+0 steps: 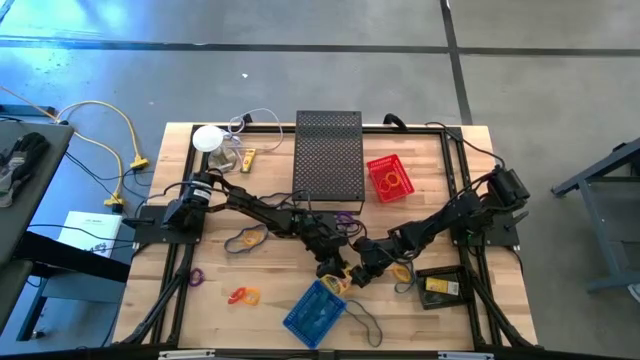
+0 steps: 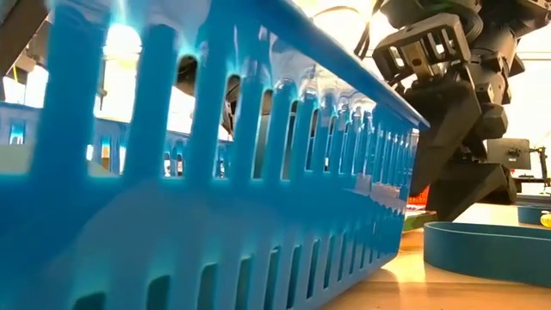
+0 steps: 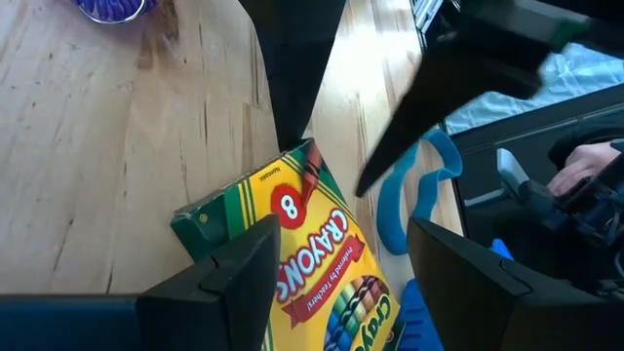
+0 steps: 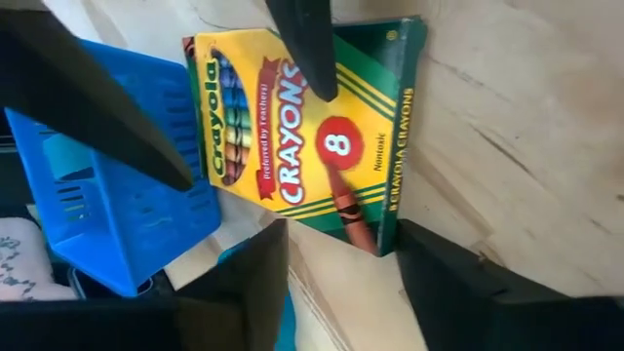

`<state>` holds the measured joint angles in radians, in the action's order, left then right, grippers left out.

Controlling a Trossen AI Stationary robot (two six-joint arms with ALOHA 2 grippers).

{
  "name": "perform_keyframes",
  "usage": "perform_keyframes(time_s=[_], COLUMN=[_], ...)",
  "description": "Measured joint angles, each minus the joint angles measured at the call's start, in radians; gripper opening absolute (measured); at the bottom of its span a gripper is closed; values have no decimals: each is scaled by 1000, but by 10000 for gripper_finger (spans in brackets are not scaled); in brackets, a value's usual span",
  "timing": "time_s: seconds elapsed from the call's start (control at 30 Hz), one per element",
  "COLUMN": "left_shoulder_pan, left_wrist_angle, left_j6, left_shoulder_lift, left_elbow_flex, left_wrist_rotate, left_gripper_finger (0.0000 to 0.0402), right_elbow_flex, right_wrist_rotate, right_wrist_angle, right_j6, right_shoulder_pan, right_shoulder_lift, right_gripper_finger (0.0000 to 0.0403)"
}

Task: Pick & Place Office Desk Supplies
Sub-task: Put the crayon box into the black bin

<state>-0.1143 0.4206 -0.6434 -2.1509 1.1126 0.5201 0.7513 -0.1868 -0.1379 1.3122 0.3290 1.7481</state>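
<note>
A yellow-and-green crayon box point(image 1: 335, 284) sits between my two grippers near the table's middle, beside the blue basket point(image 1: 315, 312). My right gripper point(image 1: 360, 270) reaches in from the right, and one end of the box point(image 4: 292, 127) lies between its fingers point(image 4: 341, 253). My left gripper point(image 1: 328, 262) comes from the left and is open. It hovers over the box point(image 3: 312, 253), with its fingers point(image 3: 341, 263) spread on either side. Loose rubber bands lie on the wood: purple point(image 1: 195, 275), orange point(image 1: 241, 295) and a tan-and-dark one point(image 1: 246, 240). My right gripper is closing at a corner of the crayon box, not yet gripping it point(image 4: 375, 229). Its fingers point(image 3: 292, 88) come slanting down from the table's right. The box's printed face is turned up. The far end overlaps the blue basket's rim; whether the box is lifted does not show.
The tall black mesh box point(image 1: 330, 155) and a red basket point(image 1: 390, 178) stand toward the far edge. A white round object with a cable point(image 1: 208, 138) is at the far left. A blue band point(image 2: 491, 245) lies beside the blue basket point(image 2: 215, 172). A dark tray with a yellow packet point(image 1: 438, 287) in it lies near the right arm.
</note>
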Motion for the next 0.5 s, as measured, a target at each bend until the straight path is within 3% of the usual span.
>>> perform_keyframes(time_s=[0.33, 0.5], left_shoulder_pan=[0, 0], left_wrist_angle=[0, 0], left_j6=[0, 0], left_shoulder_lift=[0, 0], left_elbow_flex=[0, 0], left_wrist_rotate=[-1, -1], left_gripper_finger=[218, 218], right_elbow_flex=[-1, -1], right_wrist_rotate=[20, 19], right_wrist_angle=[0, -1], right_j6=[-36, -53], right_shoulder_pan=[-4, -5], right_shoulder_lift=[2, 2], right_gripper_finger=[27, 10])
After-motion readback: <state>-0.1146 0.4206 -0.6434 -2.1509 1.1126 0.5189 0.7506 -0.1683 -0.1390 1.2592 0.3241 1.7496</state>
